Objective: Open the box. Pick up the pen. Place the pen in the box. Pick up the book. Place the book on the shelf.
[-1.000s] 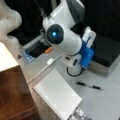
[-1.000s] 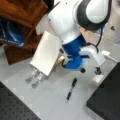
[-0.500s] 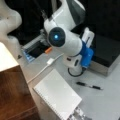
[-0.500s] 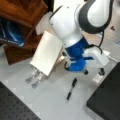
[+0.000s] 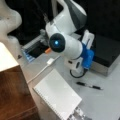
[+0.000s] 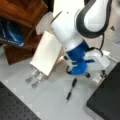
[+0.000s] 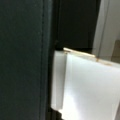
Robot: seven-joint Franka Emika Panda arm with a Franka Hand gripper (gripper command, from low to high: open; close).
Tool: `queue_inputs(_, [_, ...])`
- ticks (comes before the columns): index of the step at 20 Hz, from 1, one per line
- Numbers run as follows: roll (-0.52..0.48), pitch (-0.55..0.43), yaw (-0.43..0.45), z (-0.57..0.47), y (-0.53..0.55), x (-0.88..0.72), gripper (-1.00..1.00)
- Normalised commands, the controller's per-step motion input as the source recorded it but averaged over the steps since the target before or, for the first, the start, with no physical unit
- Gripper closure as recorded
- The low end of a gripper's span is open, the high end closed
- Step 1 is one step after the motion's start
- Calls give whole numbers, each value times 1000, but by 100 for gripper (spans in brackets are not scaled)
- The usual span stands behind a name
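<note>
Box (image 5: 106, 53) at the table's (image 6: 50, 102) far edge, lid down, contents hidden | pen (image 6: 70, 90) lay on the table before the box, book (image 5: 57, 96) beside the shelf (image 5: 12, 90) | nothing had shifted since earlier | arm bent low over the box; gripper (image 6: 102, 74) at its edge, fully open.

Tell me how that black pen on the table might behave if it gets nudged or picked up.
The pen is slim and round, lying flat on the smooth table, so a nudge would probably roll or skid it. It looks stiff and light. Its narrow barrel might slip between closing fingers unless gripped squarely across.
</note>
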Motion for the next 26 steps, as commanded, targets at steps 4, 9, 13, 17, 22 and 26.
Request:
queue_inputs(4, [179, -115, -129, -154, 123, -110, -100])
queue_inputs(9, [134, -137, -122, -162, 90, -95, -100])
queue_inputs(13, [154, -155, -150, -148, 62, -85, -100])
queue_inputs(17, [149, -160, -149, -169, 57, -79, -100])
queue_inputs(22, [128, -136, -150, -156, 56, -94, -100])
queue_inputs(26, [89, -102, -149, -137, 53, -126, -100])
